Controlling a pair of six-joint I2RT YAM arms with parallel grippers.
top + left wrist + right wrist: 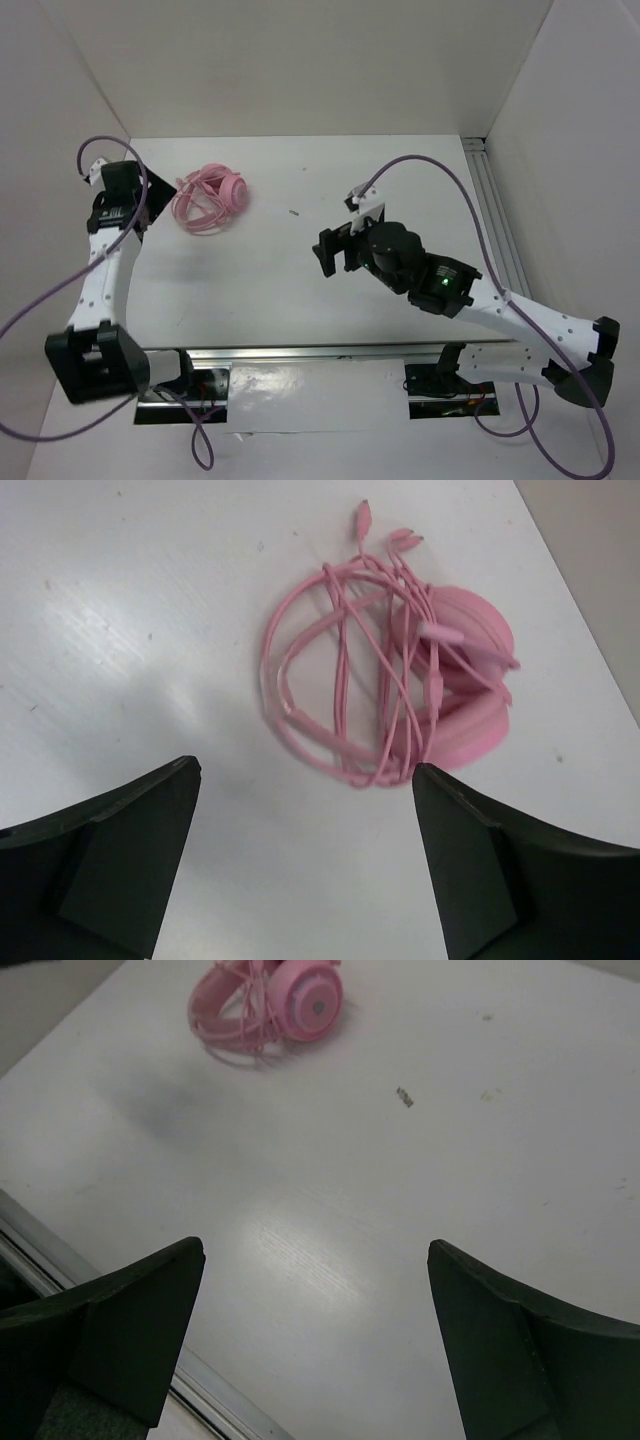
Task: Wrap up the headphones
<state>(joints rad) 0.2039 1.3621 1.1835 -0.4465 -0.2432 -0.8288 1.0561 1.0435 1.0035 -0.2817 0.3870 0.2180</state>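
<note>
The pink headphones (212, 197) lie on the white table at the far left, their thin pink cord looped in a bundle over the ear cups. In the left wrist view the headphones (455, 685) lie just beyond the fingers, with the cord plugs (385, 535) at the far end. My left gripper (305, 780) is open and empty, just left of the headphones in the top view (140, 222). My right gripper (328, 250) is open and empty near the table's middle, well apart from the headphones (280, 1005).
White walls enclose the table on the left, back and right. A metal rail (495, 220) runs along the right side and another (300, 352) along the near edge. Purple robot cables (440, 175) arc over each arm. A small dark speck (293, 212) lies mid-table.
</note>
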